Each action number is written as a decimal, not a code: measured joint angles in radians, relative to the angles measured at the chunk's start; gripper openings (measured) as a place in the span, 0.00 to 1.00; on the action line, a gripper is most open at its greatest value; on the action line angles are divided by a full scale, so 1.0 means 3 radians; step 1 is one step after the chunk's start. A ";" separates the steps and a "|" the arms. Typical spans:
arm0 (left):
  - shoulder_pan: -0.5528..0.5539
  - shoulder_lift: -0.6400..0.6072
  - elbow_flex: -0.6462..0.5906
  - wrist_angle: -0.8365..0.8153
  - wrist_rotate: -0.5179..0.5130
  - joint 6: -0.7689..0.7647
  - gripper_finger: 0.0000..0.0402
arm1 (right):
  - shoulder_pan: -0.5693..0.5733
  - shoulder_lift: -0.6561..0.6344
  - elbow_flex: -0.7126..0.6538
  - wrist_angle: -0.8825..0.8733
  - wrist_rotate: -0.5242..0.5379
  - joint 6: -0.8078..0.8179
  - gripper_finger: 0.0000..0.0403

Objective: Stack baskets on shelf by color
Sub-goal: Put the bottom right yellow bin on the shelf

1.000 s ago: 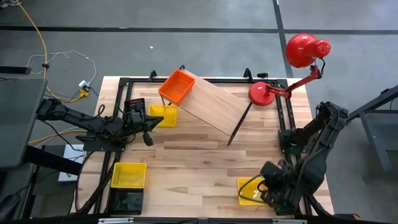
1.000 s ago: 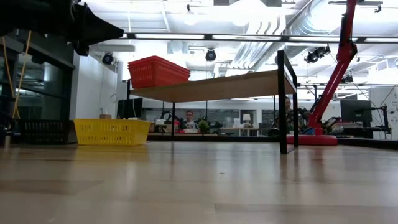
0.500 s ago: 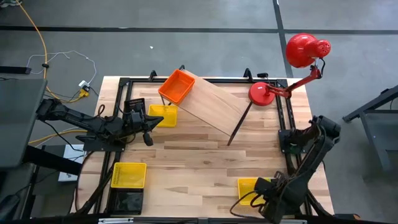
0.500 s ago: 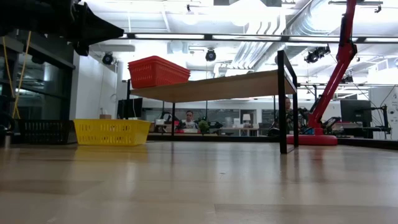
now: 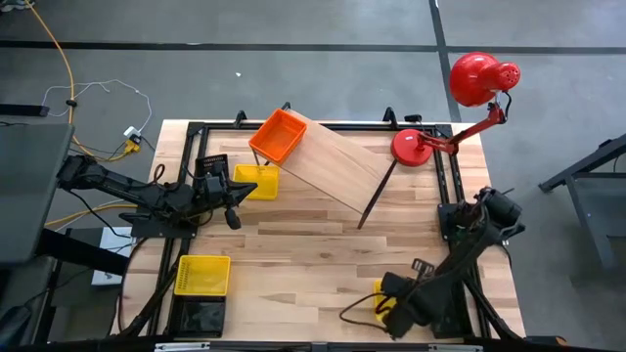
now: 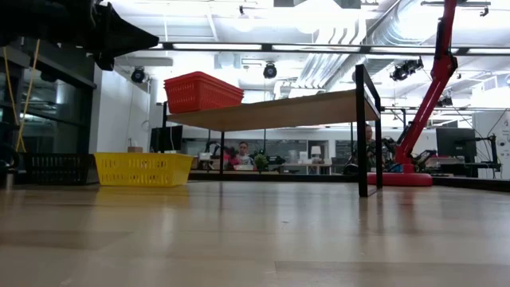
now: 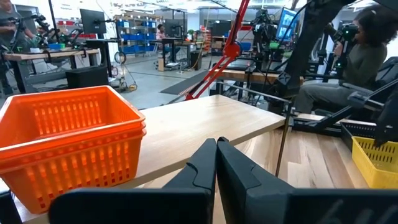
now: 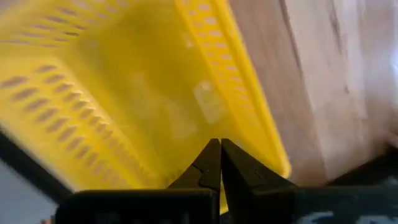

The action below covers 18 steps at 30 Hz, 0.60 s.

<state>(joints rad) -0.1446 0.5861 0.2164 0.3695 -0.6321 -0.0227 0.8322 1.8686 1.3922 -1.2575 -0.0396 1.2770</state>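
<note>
From above, the right arm's dark linkage covers most of the yellow lattice-sided plastic basket [image 5: 383,293] at the near right of the plank-wood tabletop [image 5: 313,254], so only a sliver of its rim shows, and the right gripper [image 8: 219,163] itself shows over the basket there. Its own wrist camera shows the two dark fingers pressed together, holding nothing, poised just over that basket's open inside. The left gripper [image 7: 216,163] hangs over the left middle of the table, its fingers likewise closed on nothing, pointing towards the light wood shelf board on thin black legs [image 5: 337,163], which stands askew at the far middle. An orange-red lattice basket [image 5: 278,136] sits on the shelf's far left end, just beyond the left gripper's tips. A second yellow basket [image 5: 256,182] lies on the table beside the shelf, near the left gripper, with a black basket [image 5: 211,164] to its left, partly hidden by the arm. At the near left a third yellow basket [image 5: 201,275] overlaps another black one [image 5: 199,317]. A red desk lamp [image 5: 468,93] stands at the far right.
</note>
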 joint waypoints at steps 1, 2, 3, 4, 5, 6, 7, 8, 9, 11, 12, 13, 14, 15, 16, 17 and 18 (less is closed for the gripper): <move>0.0000 0.0000 0.0000 0.0000 -0.0001 0.0000 0.00 | -0.0028 0.0027 0.0000 -0.0061 -0.0060 -0.0030 0.00; 0.0000 -0.0001 0.0000 0.0000 -0.0001 0.0000 0.00 | -0.0054 0.0054 0.0000 -0.0132 -0.0139 -0.0070 0.00; 0.0001 0.0000 0.0000 0.0000 -0.0001 0.0000 0.00 | -0.0074 0.0082 0.0000 -0.0206 -0.0222 -0.0099 0.00; -0.0001 -0.0001 0.0000 0.0000 -0.0001 0.0000 0.00 | -0.0090 0.0113 0.0000 -0.0274 -0.0290 -0.0142 0.00; 0.0001 -0.0001 0.0000 0.0000 0.0001 0.0000 0.00 | -0.0101 0.0139 0.0000 -0.0322 -0.0337 -0.0167 0.00; -0.0001 0.0000 -0.0001 -0.0001 0.0001 0.0000 0.00 | -0.0106 0.0158 0.0000 -0.0341 -0.0367 -0.0192 0.00; 0.0000 0.0000 0.0000 -0.0005 -0.0001 0.0000 0.00 | -0.0113 0.0172 0.0000 -0.0339 -0.0375 -0.0227 0.00; 0.0000 0.0000 0.0000 -0.0005 -0.0001 0.0000 0.00 | -0.0114 0.0184 0.0000 -0.0332 -0.0374 -0.0244 0.00; -0.0001 -0.0001 0.0000 -0.0005 0.0000 0.0000 0.00 | -0.0113 0.0193 0.0000 -0.0331 -0.0373 -0.0245 0.00; 0.0000 -0.0001 0.0000 -0.0006 0.0000 0.0000 0.00 | -0.0113 0.0210 0.0000 -0.0332 -0.0364 -0.0245 0.00; 0.0000 0.0000 0.0000 -0.0006 -0.0001 0.0000 0.00 | -0.0112 0.0217 0.0000 -0.0333 -0.0339 -0.0244 0.00; -0.0001 0.0000 0.0000 -0.0006 -0.0001 0.0000 0.00 | -0.0112 0.0225 0.0000 -0.0333 -0.0306 -0.0234 0.00; -0.0001 0.0000 0.0000 -0.0006 -0.0001 0.0000 0.00 | -0.0112 0.0233 0.0000 -0.0336 -0.0280 -0.0221 0.00; 0.0000 0.0000 -0.0001 -0.0006 -0.0001 0.0000 0.00 | -0.0112 0.0237 0.0000 -0.0342 -0.0266 -0.0211 0.00; -0.0001 0.0000 0.0000 -0.0006 0.0000 0.0000 0.00 | -0.0112 0.0237 0.0000 -0.0349 -0.0252 -0.0192 0.00; 0.0000 0.0000 0.0000 -0.0008 -0.0001 0.0000 0.00 | -0.0112 0.0235 0.0000 -0.0361 -0.0236 -0.0173 0.00; 0.0000 -0.0001 0.0000 -0.0009 -0.0001 0.0000 0.00 | -0.0112 0.0235 0.0000 -0.0376 -0.0222 -0.0154 0.00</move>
<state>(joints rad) -0.1447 0.5859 0.2165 0.3668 -0.6323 -0.0227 0.7986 1.9392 1.3922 -1.3701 -0.1062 1.2308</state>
